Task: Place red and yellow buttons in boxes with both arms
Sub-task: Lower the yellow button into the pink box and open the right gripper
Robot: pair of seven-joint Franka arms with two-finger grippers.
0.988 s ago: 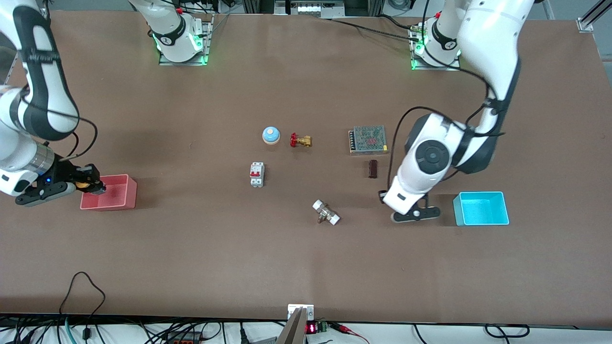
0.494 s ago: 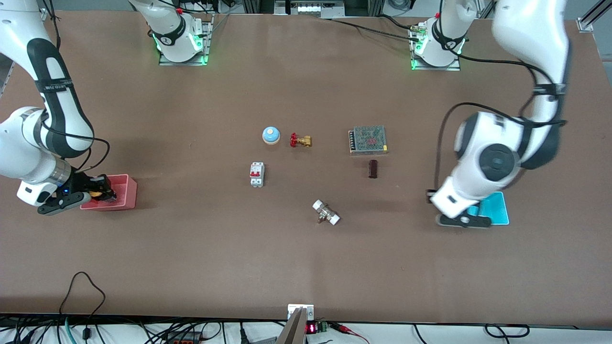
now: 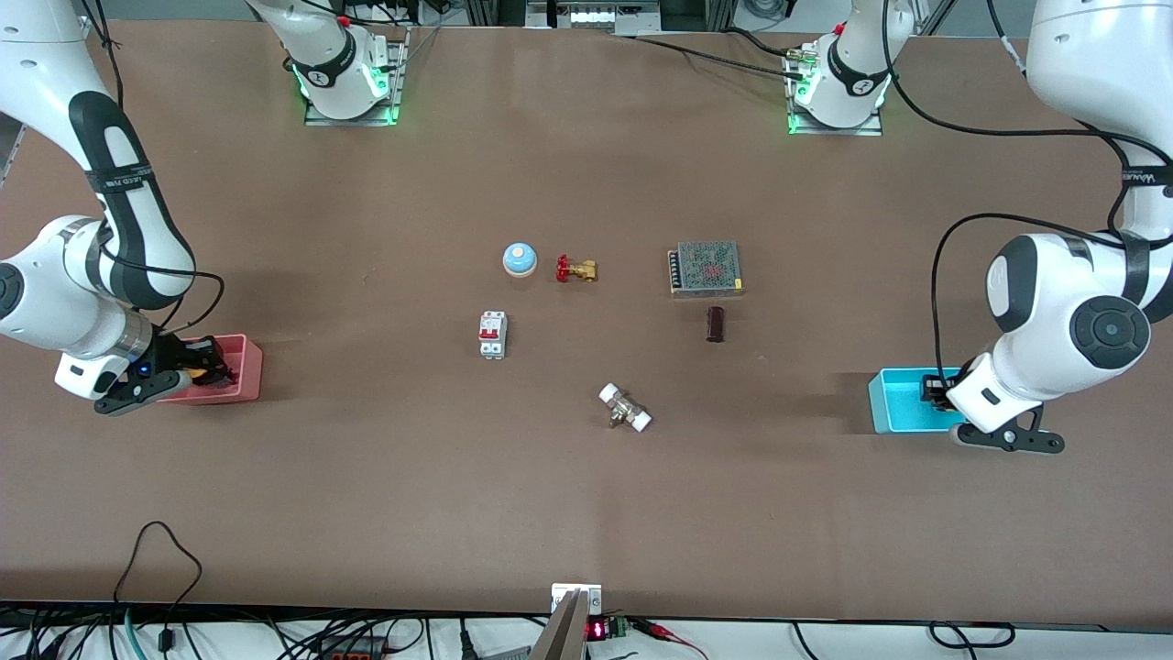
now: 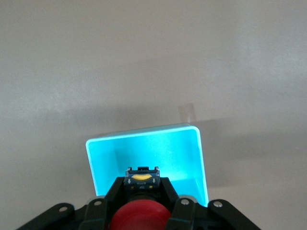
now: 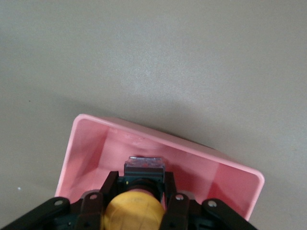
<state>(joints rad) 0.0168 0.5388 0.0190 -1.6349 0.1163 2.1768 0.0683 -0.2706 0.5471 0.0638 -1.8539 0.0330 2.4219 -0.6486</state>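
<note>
The left gripper is clamped on the red button, one of two buttons, holding it over the cyan box, which sits at about 4 o'clock on the table in the front view, toward the left arm's end. The right gripper is clamped on the yellow button over the pink box at about 8 o'clock, toward the right arm's end. There are two boxes; what shows of each floor past the fingers is bare.

Between the boxes lie six single items: a blue bell, a red-handled brass valve, a mesh-topped metal unit, a dark brown block, a white breaker with red switches and a white-ended fitting.

A second ago the left gripper hung over bare table short of the cyan box; it has since swung to it. The right gripper has come down well lower over the pink box.
</note>
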